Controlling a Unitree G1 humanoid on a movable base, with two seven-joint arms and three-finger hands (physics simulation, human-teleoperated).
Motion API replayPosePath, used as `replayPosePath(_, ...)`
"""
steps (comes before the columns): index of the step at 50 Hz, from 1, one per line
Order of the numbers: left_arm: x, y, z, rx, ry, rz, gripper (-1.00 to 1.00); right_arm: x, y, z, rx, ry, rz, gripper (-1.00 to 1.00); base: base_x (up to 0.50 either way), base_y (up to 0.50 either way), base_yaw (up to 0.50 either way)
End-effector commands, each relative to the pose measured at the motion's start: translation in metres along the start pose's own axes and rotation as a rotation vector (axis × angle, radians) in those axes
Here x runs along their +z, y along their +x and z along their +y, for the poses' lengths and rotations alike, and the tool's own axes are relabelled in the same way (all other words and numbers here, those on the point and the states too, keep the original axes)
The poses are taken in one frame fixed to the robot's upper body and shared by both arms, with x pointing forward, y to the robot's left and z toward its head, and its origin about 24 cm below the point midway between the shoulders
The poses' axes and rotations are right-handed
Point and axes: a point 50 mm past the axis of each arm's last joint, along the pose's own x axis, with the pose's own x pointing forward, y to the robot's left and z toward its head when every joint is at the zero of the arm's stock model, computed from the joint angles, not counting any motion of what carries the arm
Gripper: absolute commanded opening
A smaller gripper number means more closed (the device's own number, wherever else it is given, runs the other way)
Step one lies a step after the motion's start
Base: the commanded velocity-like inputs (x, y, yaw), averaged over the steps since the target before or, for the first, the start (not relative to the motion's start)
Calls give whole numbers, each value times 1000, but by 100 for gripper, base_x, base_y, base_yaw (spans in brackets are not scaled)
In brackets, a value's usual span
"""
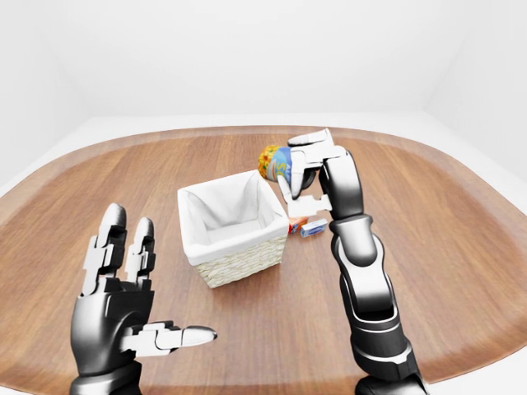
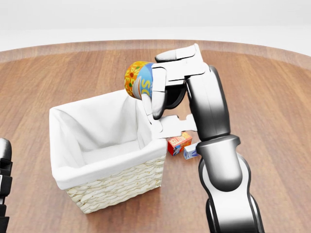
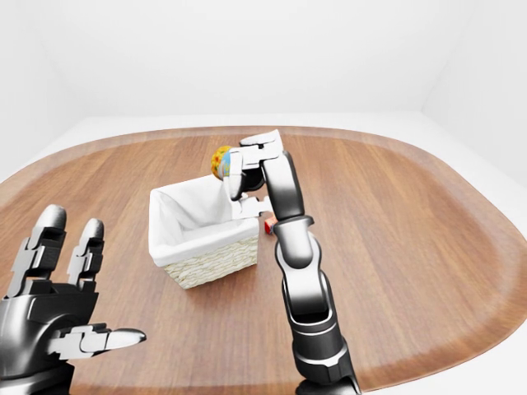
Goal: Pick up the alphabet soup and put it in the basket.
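— Soup can (image 2: 139, 80): where is it?

— Alphabet soup is in my right hand (image 2: 170, 92), lying on its side in the air, its flowered end pointing left. My fingers (image 2: 159, 94) are closed round the blue label, thumb below. In the head view it hangs over the far right corner of the basket (image 2: 116, 187), clear of the rim.

— And the basket itself?

— It sits on the wooden counter (image 2: 272, 97), wicker outside, white cloth lining inside, and I see nothing lying in it. Just right of it on the counter lie a small red box (image 2: 179, 143) and a small blue-and-white box (image 2: 191, 151), touching each other, partly behind my forearm.

— Your other hand?

— My left hand (image 1: 123, 304) is low at the near left, palm down, fingers spread wide with the thumb out to the right, holding nothing and well apart from the basket.
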Motion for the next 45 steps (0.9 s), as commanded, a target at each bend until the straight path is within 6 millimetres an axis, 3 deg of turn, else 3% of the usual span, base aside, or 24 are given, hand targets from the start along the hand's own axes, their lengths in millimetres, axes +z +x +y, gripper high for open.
replayPosePath(1, 2, 0, 1, -2, -2, -12, 100, 8, 13, 20, 27, 9, -25, -100, 0, 0, 0)
replayPosePath(36, 6, -1, 2, -15, -5, -34, 100, -30, 29, 85, 139, -25, 176, -100, 0, 0, 0)
replayPosePath(45, 9, -2, 3, -16, -4, -47, 100, -28, 30, 94, 156, -35, 173, -100, 0, 0, 0)
